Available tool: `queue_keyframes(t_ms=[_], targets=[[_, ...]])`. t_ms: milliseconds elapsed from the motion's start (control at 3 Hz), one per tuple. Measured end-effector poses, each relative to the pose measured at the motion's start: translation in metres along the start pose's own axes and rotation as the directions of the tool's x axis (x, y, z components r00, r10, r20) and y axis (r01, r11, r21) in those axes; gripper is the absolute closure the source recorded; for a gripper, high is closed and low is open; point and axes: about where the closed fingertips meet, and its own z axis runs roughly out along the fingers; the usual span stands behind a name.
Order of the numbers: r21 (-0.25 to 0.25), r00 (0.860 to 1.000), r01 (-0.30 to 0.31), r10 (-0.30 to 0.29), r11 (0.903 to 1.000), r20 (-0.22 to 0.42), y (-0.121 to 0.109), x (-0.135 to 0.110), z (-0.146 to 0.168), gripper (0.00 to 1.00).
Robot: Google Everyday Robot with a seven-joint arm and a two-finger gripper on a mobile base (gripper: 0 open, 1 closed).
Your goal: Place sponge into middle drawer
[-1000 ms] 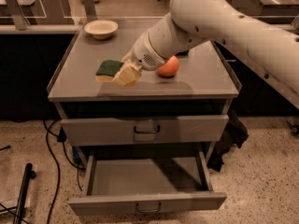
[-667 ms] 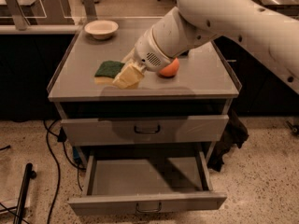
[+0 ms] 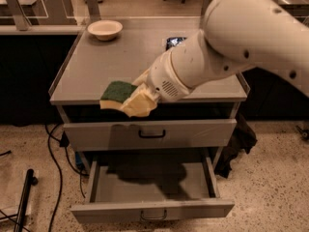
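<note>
- Carried the sponge [image 3: 117, 92] forward within the last second, from further back on the cabinet top [image 3: 91, 66] to its front edge, raised and overhanging it.
- Kept it clamped in the gripper [image 3: 134, 100] at the front-left of the top, with pale fingers [image 3: 141, 105] pressed on the yellow foam and the green scrub side up, pointing left.
- Judged from this: pick-up done, carrying under way, nothing let go yet.
- Found the middle drawer [image 3: 152, 210] pulled open below, with the sponge high above it and somewhat behind its opening, well apart.
- Saw the upper drawer front [image 3: 193, 132] shut, directly between the sponge and the open drawer.
- Probably needed a move outward past that front before any descent, or risked a knock against it or its handle.
- Noted a pale bowl [image 3: 105, 29] at the back-left of the top and a small dark object [image 3: 175, 41] beside the arm [image 3: 241, 37], both away from the likely path.
- Noted cables [image 3: 52, 149] on the floor left of the cabinet, apparently no hindrance.
</note>
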Motion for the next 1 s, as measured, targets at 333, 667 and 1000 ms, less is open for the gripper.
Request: queue_keyframes(t_ms=[333,667,1000], targets=[[0.009,0.997,-0.077,0.077,0.997,0.029,0.016,0.042,0.02,1.0],[-0.019,0.981,-0.193,0.194,0.981,0.026,0.026,0.092,0.048,1.0],[-0.021,0.982,-0.19,0.19,0.9816,0.021,0.028,0.092,0.049,1.0]])
